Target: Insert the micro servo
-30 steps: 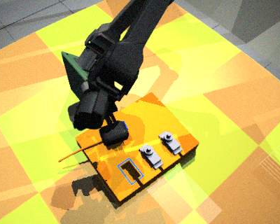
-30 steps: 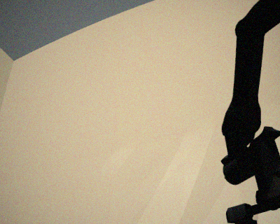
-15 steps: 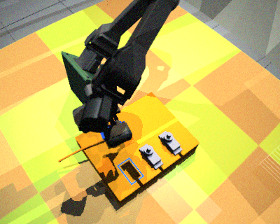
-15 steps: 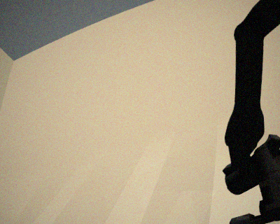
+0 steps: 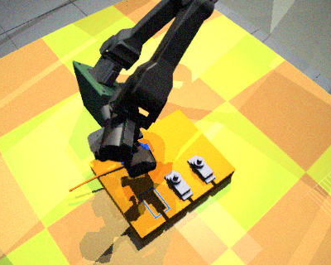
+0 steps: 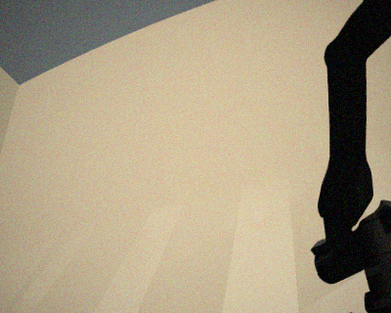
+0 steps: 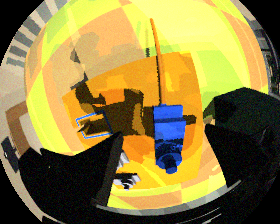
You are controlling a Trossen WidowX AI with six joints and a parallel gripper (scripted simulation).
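Note:
The loose blue micro servo (image 7: 168,132) lies on the orange deck (image 5: 204,149) (image 7: 124,90). In the top view only a blue sliver of the servo (image 5: 145,146) shows under the wrist. Its orange cable (image 5: 88,181) (image 7: 157,56) trails off the deck's left edge. My gripper (image 5: 127,156) (image 7: 166,132) is open and low over the servo, with one finger on each side and not touching it. The marked empty pocket (image 5: 156,216) (image 7: 90,135), outlined in blue, is near the deck's front edge, partly in the arm's shadow.
Two grey servos (image 5: 179,185) (image 5: 201,167) sit mounted in the deck to the right of the pocket. A dark green block (image 5: 86,89) stands behind the arm. The exterior view shows only a beige wall and the dark arm (image 6: 346,147).

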